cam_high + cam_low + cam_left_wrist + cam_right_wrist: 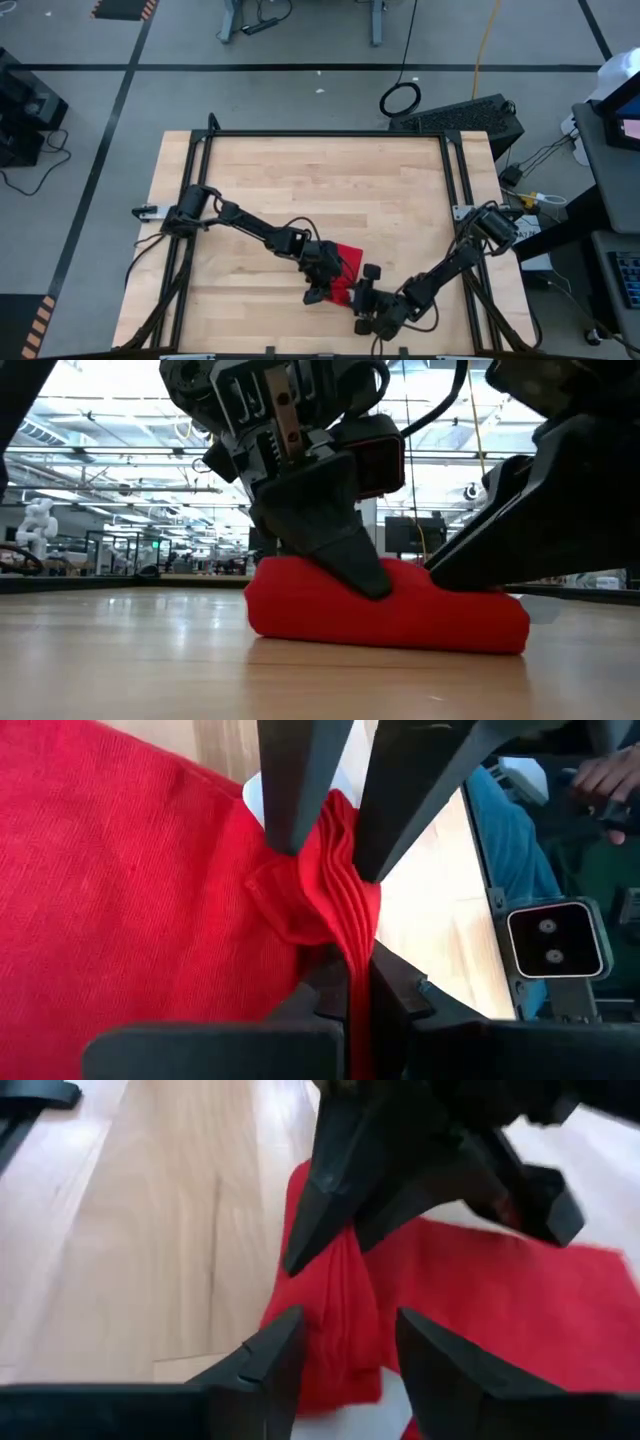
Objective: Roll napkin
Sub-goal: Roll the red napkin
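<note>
The red napkin (390, 610) lies bunched in a low lump on the wooden table (300, 180), near its front edge. My left gripper (325, 272) reaches in from the left and is shut on a fold of it. My right gripper (365, 295) comes in from the near right. Its two fingers stand either side of a pleated bunch of the same cloth, close in front of the left gripper. In the low view the left gripper (365, 575) bears down on the lump's top, with the right arm (540, 510) beside it. My left gripper pinches a gathered fold of the napkin (352, 982) between its two fingers, several layers thick. It slants down from the table's left. The cloth spreads away from the fingers and rests on the table. My right gripper has a pleated bunch of the napkin (340, 1325) between its two fingers (295, 810), which stand apart with a gap beside the pleats. It slants down from the table's near right. The bunch lies on the table, just ahead of the left gripper's fingertips.
A black frame (330, 133) borders the table. Bare wood stretches toward the far and left edges. Beyond the table, the left wrist view shows a person's hand (605, 770) and a small camera box (555, 940).
</note>
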